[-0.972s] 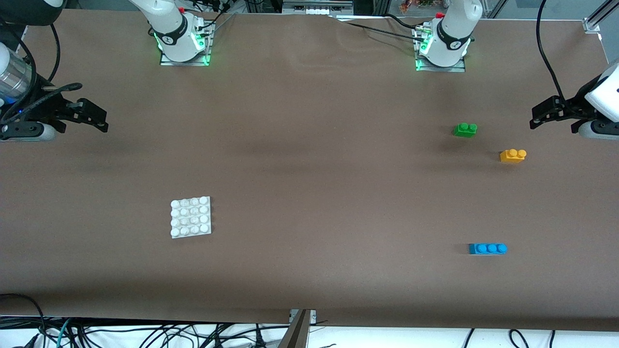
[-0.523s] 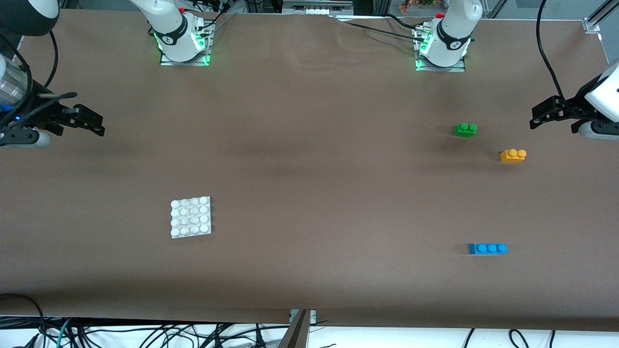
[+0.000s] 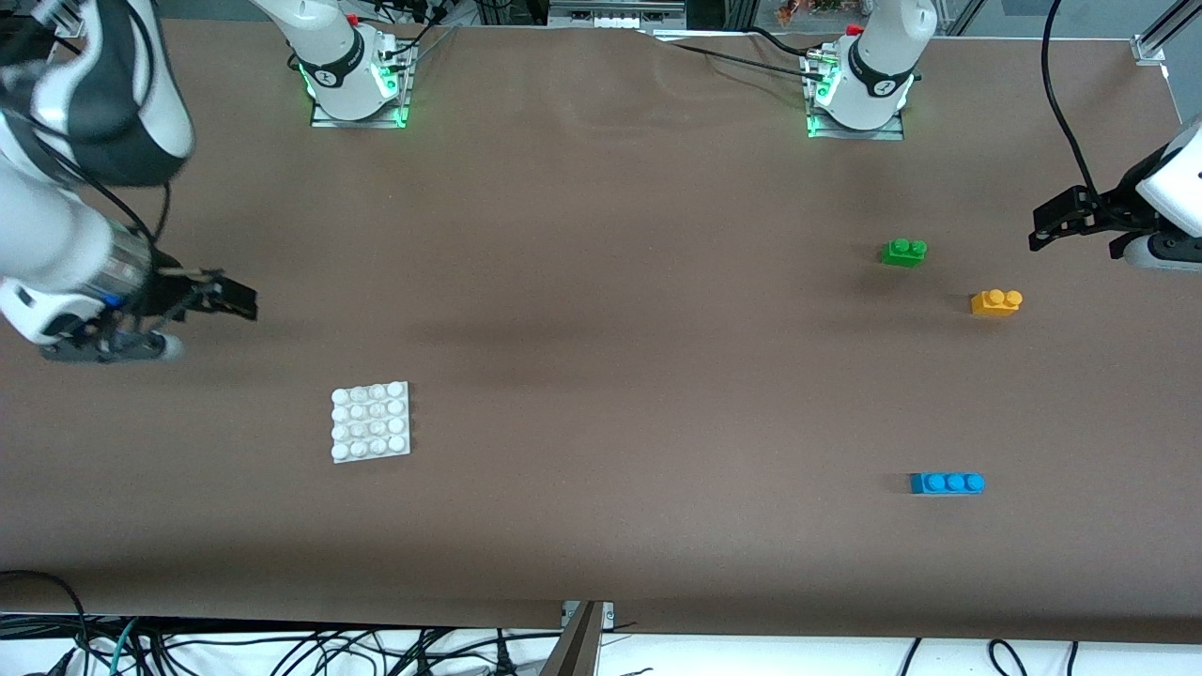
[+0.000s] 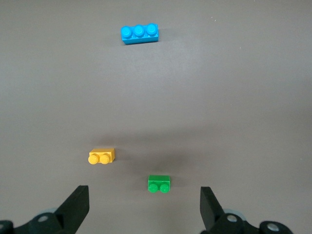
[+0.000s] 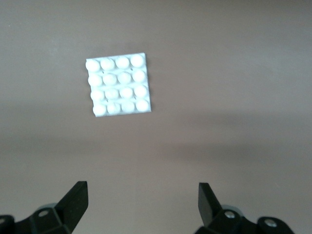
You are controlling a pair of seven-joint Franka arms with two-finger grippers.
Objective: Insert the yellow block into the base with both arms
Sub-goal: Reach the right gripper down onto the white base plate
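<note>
Sitting flat on the brown table [image 3: 601, 376] toward the right arm's end, the base [image 3: 371, 422] is white w/ a 4x4 grid of round studs, nothing on it. Right gripper [image 3: 230, 302] hangs over bare table just off the base, on the side away from the front cam and closer to the table's end; its fingers [image 5: 73, 200] are spread wide apart w/ nothing between them, and the right wrist view looks down on the base [image 5: 119, 84] w/ clear table between it and the fingertips. Yellow block [image 3: 996, 301] lies toward the left arm's end, studs up, untouched, well apart from the base. Green brick [image 3: 903, 252] sits near it, farther from the front cam and a bit more toward the table's middle; the two aren't touching. Blue three-stud brick [image 3: 947, 483] lies nearer the front cam than both, well apart from them. Left gripper [image 3: 1047, 221] is up over the table's edge at the left arm's end, close to the yellow block; its fingers [image 4: 75, 207] also stand wide open, empty. Left wrist view shows yellow block [image 4: 102, 156], green brick [image 4: 159, 184] and blue brick [image 4: 139, 33] all on bare table, none between the fingers.
</note>
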